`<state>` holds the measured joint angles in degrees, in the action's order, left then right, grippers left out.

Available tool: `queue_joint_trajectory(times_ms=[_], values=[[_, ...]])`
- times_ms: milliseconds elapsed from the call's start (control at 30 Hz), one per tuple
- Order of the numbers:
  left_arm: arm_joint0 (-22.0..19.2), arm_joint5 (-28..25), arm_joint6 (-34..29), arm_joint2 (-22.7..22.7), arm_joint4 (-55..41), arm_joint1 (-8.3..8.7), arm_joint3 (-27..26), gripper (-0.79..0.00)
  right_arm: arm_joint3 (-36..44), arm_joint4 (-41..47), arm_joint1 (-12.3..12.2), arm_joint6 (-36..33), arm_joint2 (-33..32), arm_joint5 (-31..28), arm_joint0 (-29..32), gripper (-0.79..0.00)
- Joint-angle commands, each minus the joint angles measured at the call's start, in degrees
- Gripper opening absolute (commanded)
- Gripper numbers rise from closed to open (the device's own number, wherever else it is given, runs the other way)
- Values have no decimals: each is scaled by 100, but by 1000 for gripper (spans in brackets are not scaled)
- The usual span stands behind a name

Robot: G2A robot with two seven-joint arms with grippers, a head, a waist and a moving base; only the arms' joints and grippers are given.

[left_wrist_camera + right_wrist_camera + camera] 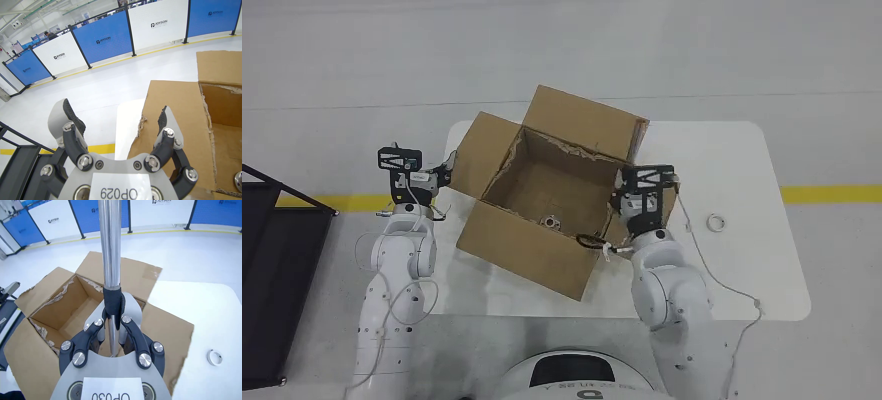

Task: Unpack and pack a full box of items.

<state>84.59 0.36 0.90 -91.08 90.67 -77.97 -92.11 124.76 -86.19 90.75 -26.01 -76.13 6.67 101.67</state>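
Right hand (113, 307) clamped on steel rod (110, 247), left hand (115, 106) apart, white table (722, 180), blue-white partitions (102, 43).

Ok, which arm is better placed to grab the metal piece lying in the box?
Left, probably: the left jaws are open and empty beside the box, while the right jaws are shut on a metal rod.

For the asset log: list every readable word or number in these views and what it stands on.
"OP029", upside down: sticker on the left gripper.
"OP030", upside down, cut off at the edge: sticker on the right gripper.
"JOYSON": partition panels; the small line beneath is too small to read.
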Motion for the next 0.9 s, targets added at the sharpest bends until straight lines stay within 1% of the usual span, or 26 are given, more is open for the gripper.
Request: queue_joint_trajectory(times_ms=[0, 100, 167, 233, 333, 433, 567, 733, 867], values=[[0, 0, 0, 0, 0, 0, 0, 0, 275, 859, -44, 48, -691, -258, 434, -785], [0, 0, 0, 0, 0, 0, 0, 0, 279, 2078, -103, 156, -1662, -763, 953, -785], [0, 0, 0, 0, 0, 0, 0, 0, 113, 2760, -147, 49, -2283, -1097, 1173, -785], [0, 0, 0, 0, 0, 0, 0, 0, -154, 3299, -182, -229, -2778, -1097, 1199, -785], [0, 0, 0, 0, 0, 0, 0, 0, -600, 3704, -250, -845, -3183, -1106, 970, -785], [0, 0, 0, 0, 0, 0, 0, 0, -1070, 3810, -326, -1468, -3368, -1048, 584, -785], [0, 0, 0, 0, 0, 0, 0, 0, -1601, 3641, -432, -2170, -3377, -1091, 15, -785], [0, 0, 0, 0, 0, 0, 0, 0, -1998, 3344, -518, -2612, -3193, -1030, -476, -785], [0, 0, 0, 0, 0, 0, 0, 0, -2331, 2949, -574, -2966, -3029, -625, -884, -785]])
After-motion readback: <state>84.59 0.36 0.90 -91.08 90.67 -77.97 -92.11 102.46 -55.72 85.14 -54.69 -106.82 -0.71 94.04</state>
